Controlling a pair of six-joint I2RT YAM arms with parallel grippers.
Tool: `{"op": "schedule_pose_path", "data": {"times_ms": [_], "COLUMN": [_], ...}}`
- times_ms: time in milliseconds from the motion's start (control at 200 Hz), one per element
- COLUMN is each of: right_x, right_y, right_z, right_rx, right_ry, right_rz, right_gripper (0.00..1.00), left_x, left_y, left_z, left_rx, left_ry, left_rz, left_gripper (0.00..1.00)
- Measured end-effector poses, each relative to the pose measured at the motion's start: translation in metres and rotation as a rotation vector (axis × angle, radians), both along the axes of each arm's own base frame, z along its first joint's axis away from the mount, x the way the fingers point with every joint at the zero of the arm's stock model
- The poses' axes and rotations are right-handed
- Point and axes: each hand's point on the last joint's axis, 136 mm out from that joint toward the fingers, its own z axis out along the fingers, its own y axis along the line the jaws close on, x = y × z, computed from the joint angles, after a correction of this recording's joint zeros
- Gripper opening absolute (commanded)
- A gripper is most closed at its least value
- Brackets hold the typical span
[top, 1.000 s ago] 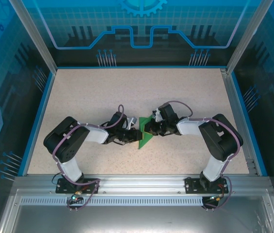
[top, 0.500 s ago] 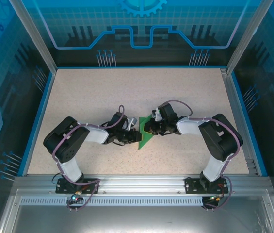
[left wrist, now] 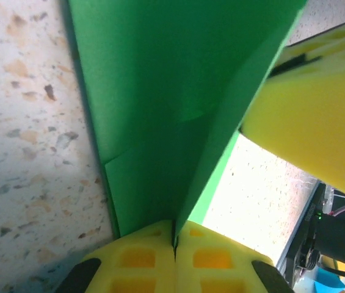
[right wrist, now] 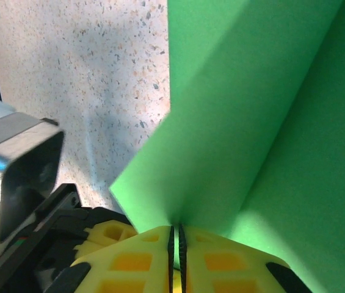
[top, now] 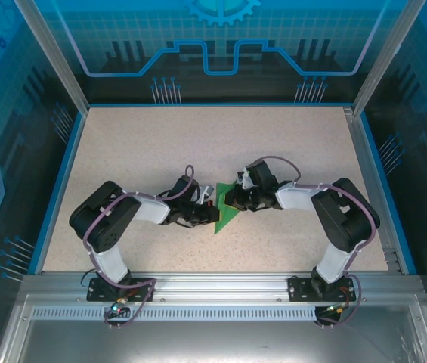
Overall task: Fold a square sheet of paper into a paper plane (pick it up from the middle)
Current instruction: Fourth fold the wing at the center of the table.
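- The green paper [top: 226, 209], folded into a raised wedge, sits around the middle of the table [top: 160, 144], slightly toward its near edge, between the two arms.
- The left gripper [left wrist: 174, 237] is clamped on one creased edge, its pads meeting with only the sheet between them.
- The right gripper [right wrist: 175, 235] straddles another fold from the opposite side, its jaws slightly open around it.
- A clean crease likely needs both pinches firm and neither arm tugging outward, or the thin sheet may tear.
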Motion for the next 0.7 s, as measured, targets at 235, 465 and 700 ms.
{"op": "schedule_pose_path", "data": {"times_ms": [235, 465, 700], "right_x": [0.000, 0.003, 0.009], "right_y": [0.002, 0.006, 0.009], "right_z": [0.002, -0.007, -0.008], "right_rx": [0.012, 0.020, 0.020], "right_ry": [-0.006, 0.008, 0.007], "right_rz": [0.006, 0.002, 0.001], "right_gripper": [0.14, 0.14, 0.14], "left_x": [0.002, 0.004, 0.007], "left_y": [0.000, 0.001, 0.006], "left_z": [0.001, 0.001, 0.001], "left_rx": [-0.054, -0.080, -0.093], "left_ry": [0.052, 0.083, 0.095], "left_rz": [0.013, 0.024, 0.038], "left_gripper": [0.03, 0.02, 0.02]}}
